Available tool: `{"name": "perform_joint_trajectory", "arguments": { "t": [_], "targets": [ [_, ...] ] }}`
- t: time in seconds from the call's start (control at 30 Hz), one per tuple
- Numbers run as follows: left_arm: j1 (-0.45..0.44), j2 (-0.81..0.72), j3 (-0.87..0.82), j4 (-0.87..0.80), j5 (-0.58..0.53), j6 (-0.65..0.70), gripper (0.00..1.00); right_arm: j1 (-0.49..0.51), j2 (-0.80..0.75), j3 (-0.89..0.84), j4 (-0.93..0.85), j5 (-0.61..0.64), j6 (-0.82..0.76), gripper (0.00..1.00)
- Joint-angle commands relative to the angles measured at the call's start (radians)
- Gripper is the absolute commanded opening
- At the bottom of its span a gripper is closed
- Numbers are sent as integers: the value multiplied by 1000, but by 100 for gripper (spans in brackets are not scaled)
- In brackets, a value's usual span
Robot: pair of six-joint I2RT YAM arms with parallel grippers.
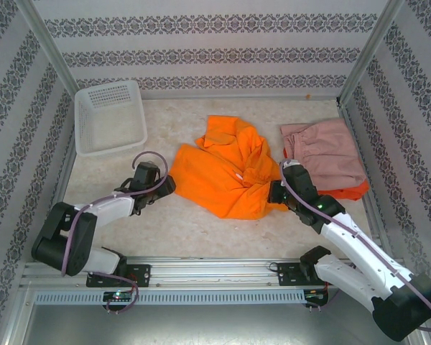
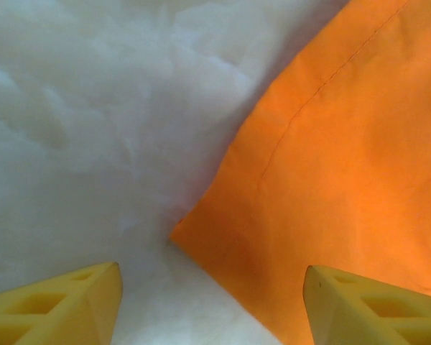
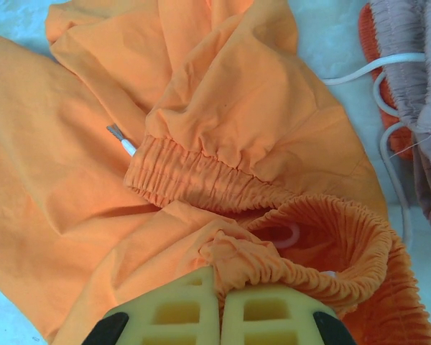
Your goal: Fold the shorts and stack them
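Two arms work one garment from opposite ends. Nearest me, the left arm lies low, elbow tucked back by its base and forearm running rightward just above the desk, so the left fingers sit at the left edge of the orange shorts. Those fingers stand apart with nothing clamped. Seen from the wrist, the hem corner lies just ahead of them and in line with the gap, cloth fanning away to the right and bare desk to the left. That corner is what the coming pinch turns on, I reckon: a short push forward would put cloth between the fingers, while too little would close them on nothing.

The right arm reaches diagonally from its base at the near right, wrist dipped, and the right fingers are pressed together on a bunch of the gathered waistband. So the orange shorts lie with their long axis roughly left to right between the two, hem end nearer the left arm, waist end nearer the right, rumpled over themselves in the middle.

Farther right, just past the right wrist, the pink shorts lie on top of the red shorts, whose edge peeks out beneath. Far left stands a white basket, well apart from all of it
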Motion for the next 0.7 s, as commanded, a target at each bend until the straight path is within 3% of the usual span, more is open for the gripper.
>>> {"name": "perform_joint_trajectory", "arguments": {
  "t": [0.0,0.37,0.47,0.6,0.67],
  "targets": [
    [10,44,58,-27,25,-5,63,-11,-26,-17,15,4,11,0],
    [10,134,134,-51,78,0,34,-27,-40,-37,17,-5,13,0],
    [10,149,131,-45,91,-2,23,-31,-39,-42,22,-8,13,0],
    [11,145,131,-41,91,-3,0,-38,-35,-42,31,-12,9,0],
    [10,122,136,-48,70,7,0,-45,-22,-36,46,-14,0,0]
  ]
}}
